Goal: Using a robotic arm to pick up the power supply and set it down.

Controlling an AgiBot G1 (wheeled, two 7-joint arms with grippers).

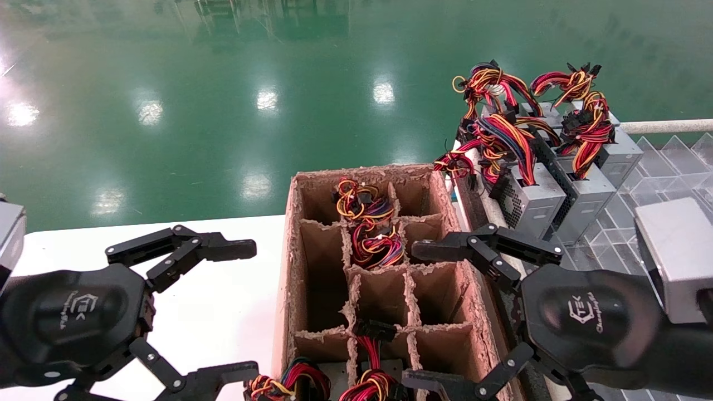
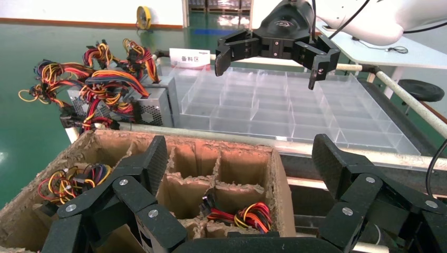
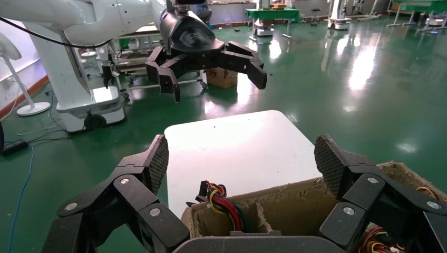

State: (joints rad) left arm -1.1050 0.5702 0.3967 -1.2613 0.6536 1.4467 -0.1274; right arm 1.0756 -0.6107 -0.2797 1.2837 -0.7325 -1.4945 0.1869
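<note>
Shiny green floor behind a white table [image 1: 223, 289] with a divided cardboard box [image 1: 289, 289]. Both claws hang spread wide and empty: left gripper [image 1: 237, 306] over the table, right gripper [image 1: 429, 312] over the box's right edge. Power supply [image 1: 529, 203] sits among other units just beyond the right gripper.

A silver-grey power supply [image 1: 532, 203] with a black mesh side stands upright right of the divided cardboard box [image 1: 289, 267], red-orange-yellow wires on top.
</note>
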